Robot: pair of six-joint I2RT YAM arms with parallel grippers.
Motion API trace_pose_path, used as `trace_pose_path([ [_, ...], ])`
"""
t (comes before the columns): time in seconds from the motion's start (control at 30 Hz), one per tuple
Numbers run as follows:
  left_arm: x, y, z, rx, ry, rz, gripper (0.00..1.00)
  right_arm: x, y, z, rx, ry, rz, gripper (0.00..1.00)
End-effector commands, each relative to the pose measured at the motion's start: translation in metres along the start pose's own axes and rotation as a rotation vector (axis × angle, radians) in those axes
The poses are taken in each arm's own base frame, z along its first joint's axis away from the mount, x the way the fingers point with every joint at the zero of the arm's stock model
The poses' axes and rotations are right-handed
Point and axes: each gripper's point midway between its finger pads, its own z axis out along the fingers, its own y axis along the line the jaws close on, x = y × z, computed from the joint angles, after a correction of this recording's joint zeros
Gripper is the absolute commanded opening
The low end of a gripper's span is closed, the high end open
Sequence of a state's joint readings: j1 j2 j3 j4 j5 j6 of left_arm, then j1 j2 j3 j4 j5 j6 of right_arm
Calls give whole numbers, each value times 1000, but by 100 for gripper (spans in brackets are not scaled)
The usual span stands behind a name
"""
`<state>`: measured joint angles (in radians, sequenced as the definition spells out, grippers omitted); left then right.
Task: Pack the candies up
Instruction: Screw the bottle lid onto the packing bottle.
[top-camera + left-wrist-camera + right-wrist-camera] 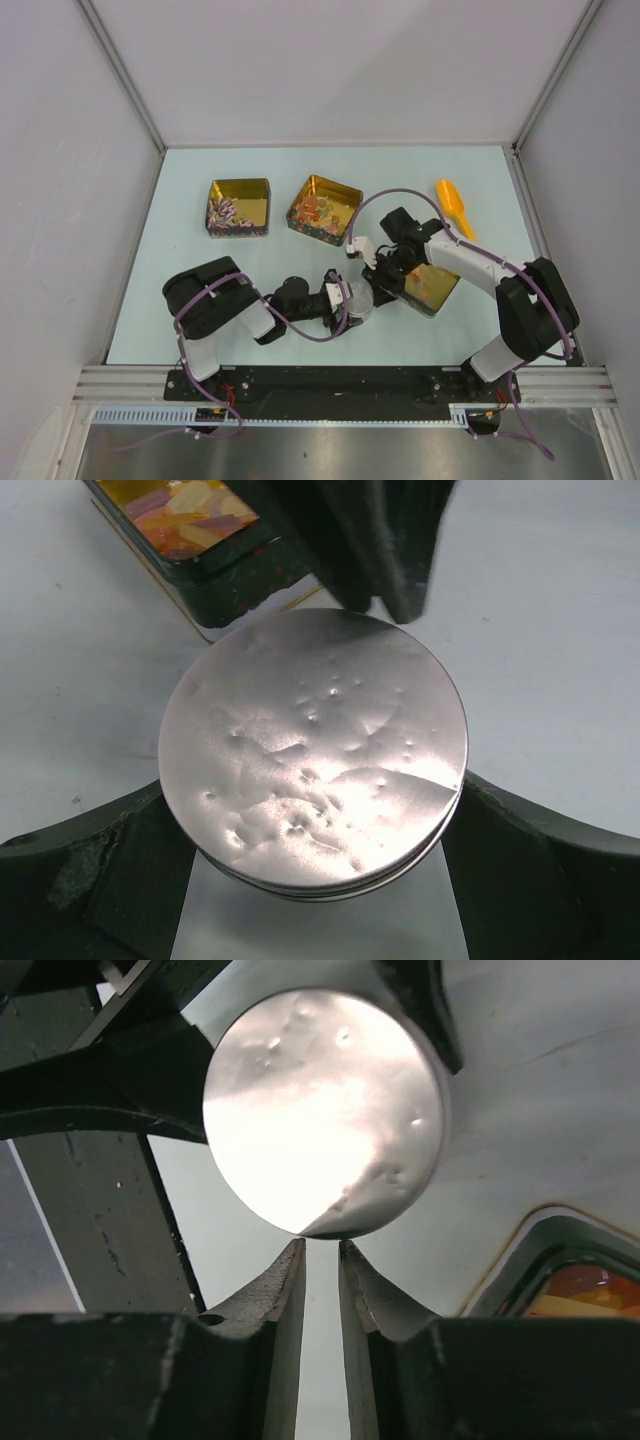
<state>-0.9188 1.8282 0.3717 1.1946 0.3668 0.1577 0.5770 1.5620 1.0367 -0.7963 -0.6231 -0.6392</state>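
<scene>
Holding round tin [312,730] clamped between left hand [310,810] fingers, lid up. Right hand [322,1248] fingers nearly together, tips at tin's far rim; grip on lid unclear. Candies [228,213] sit in gold tins [250,190], one close beside the round tin. Advice: keep left clamp level, pinch lid lip only, lift straight.

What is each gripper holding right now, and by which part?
The left gripper clasps the round silver tin by opposite sides. The right gripper, nearly closed, meets the tin's rim; whether it pinches it cannot be told.
</scene>
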Motion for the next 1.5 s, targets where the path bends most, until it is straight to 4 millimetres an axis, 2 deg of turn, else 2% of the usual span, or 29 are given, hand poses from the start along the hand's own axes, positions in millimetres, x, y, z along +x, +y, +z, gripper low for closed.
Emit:
trace_pose_path([
  [0.0, -23, 23, 6, -83, -69, 46, 94, 3, 19, -6, -34, 1, 2, 24],
  [0.1, -24, 22, 6, -75, -69, 44, 94, -6, 6, -14, 32, -40, -16, 27],
  [0.17, -24, 21, 7, -72, -69, 44, 94, -16, -6, -24, 71, -79, -16, 35],
  [0.27, -24, 21, 7, -69, -69, 45, 93, -36, -14, -30, 75, -127, -30, 42],
  [0.5, -22, 21, 8, -68, -61, 41, 94, -78, -40, -12, 117, -189, -84, 44],
  [0.6, -22, 22, 8, -71, -60, 43, 94, -75, -36, 3, 107, -143, -110, 52],
  [0.67, -23, 22, 8, -72, -62, 43, 94, -69, -31, 8, 89, -118, -109, 62],
  [0.7, -23, 22, 8, -72, -62, 40, 94, -62, -29, 13, 84, -105, -105, 64],
  [0.8, -24, 23, 8, -74, -64, 41, 94, -60, -26, 19, 97, -105, -105, 69],
  [0.83, -23, 24, 7, -77, -63, 36, 94, -58, -24, 21, 98, -102, -102, 76],
  [0.93, -24, 25, 7, -80, -64, 33, 94, -52, -24, 32, 139, -73, -116, 75],
  [1.03, -23, 25, 7, -78, -62, 32, 94, -45, -34, 42, 179, -41, -98, 72],
  [1.2, -23, 26, 7, -81, -60, 33, 94, -42, -41, 42, 199, -35, -92, 68],
  [1.23, -22, 26, 7, -80, -57, 32, 94, -42, -43, 38, 198, -46, -83, 63],
  [1.33, -22, 27, 8, -86, -53, 34, 94, -50, -39, 22, 162, -111, -73, 57],
  [1.47, -19, 30, 9, -95, -40, 30, 94, -44, -34, 8, 150, -111, -63, 49],
])
